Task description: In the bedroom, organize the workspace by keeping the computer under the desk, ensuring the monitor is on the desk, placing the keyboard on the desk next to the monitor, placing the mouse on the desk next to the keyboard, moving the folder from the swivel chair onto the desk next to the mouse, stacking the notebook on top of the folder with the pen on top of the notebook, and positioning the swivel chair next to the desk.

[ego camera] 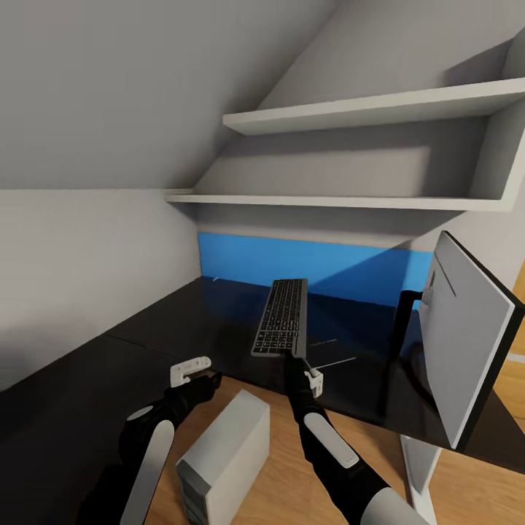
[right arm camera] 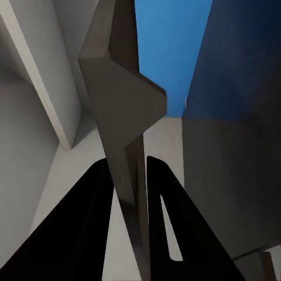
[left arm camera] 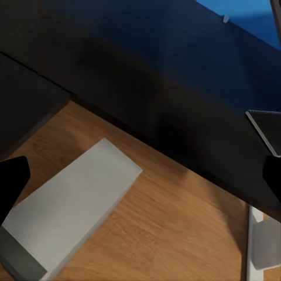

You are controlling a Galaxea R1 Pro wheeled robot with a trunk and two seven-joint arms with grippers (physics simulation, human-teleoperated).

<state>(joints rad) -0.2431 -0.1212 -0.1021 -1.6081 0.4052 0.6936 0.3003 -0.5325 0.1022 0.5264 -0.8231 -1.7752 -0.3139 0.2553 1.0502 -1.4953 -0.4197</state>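
my right gripper (ego camera: 297, 359) is clamped on the near end of the keyboard (ego camera: 281, 316), and the right wrist view shows my two fingers (right arm camera: 93, 222) pinching its thin edge. i hold it by that end so the board reaches out over the desk (ego camera: 182, 321), long side running away from me, seemingly just above the glossy top rather than resting on it, though i cannot be sure of contact. it sits left of the monitor (ego camera: 467, 335), which stands at the desk's right end showing me its grey back, so setting the board down here would put it beside the screen.

my left gripper (ego camera: 193, 370) hangs near the desk's front edge with nothing in it; whether its jaws are apart i cannot tell. below it the computer (ego camera: 222, 456) stands on the wood floor, partly out from under the desk.

the blue panel (ego camera: 292, 262) runs along the desk's back, two white shelves (ego camera: 350, 113) hang above, and a sloped ceiling closes in on the left.
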